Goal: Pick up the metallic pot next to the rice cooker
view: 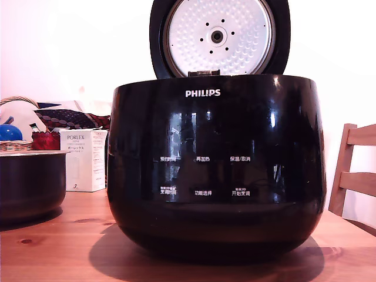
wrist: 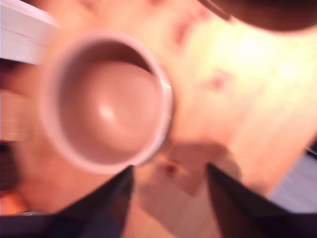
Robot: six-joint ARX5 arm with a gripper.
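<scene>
We note the rice cooker (view: 216, 167) mid-table, lid raised. The metallic pot (view: 30, 182) sits on the wooden table (view: 70, 247) to the cooker's left in the exterior view, near it, not touching. In the blurred wrist view, the gripper (wrist: 168, 181) hangs above the table just beside the pot (wrist: 106, 101), jaws spread, holding nothing.

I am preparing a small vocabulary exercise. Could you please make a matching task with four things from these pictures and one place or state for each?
Things:
1. rice cooker
2. metallic pot
3. white box
4. wooden chair

Descriptions:
A. at the exterior view's right edge
B. lid raised
C. between pot and cooker, further back
D. cut off by the exterior view's left edge

Pairs: 1-B, 2-D, 3-C, 4-A
</scene>
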